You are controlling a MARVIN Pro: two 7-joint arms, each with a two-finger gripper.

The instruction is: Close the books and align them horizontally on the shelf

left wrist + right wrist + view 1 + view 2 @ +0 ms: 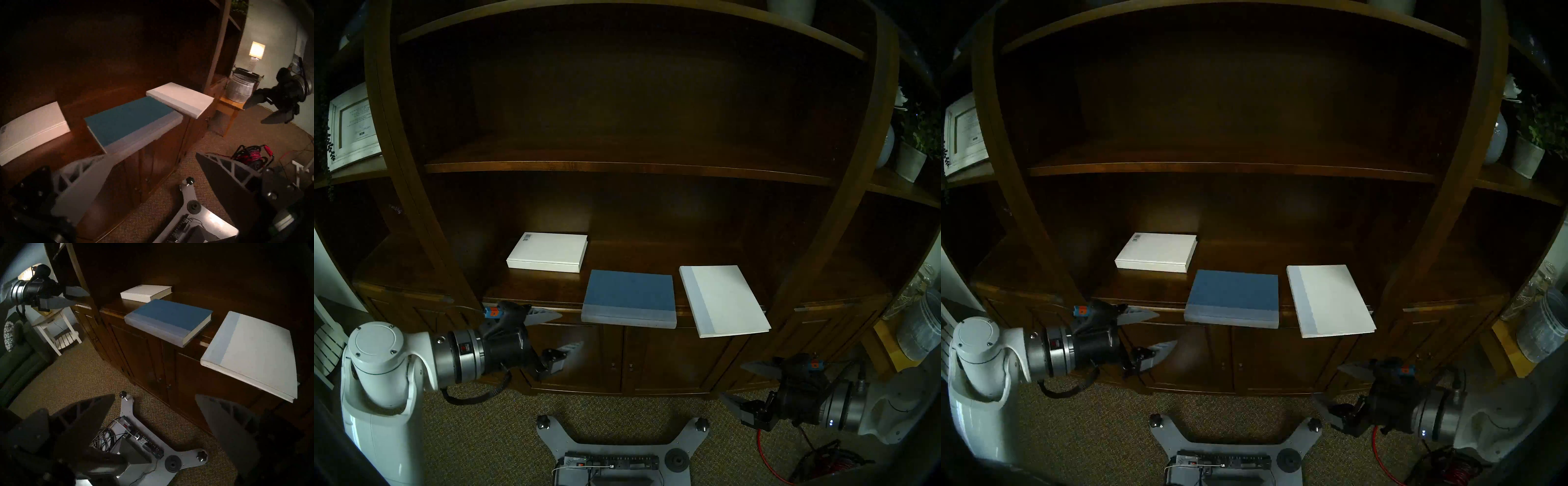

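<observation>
Shelf (531, 288) — dark polished wood, slight sheen. Blue book (629, 293) — matt, cloth-like cover. Carpet (477, 437) — rough, speckled weave.

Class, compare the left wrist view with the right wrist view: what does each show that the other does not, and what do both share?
Only the left wrist view shows the lit lamp, the metal tub and the open right hand.

Only the right wrist view shows the white side table and the open left hand.

Both show three closed books on the shelf: the barcode book, the blue book and the white book.
</observation>
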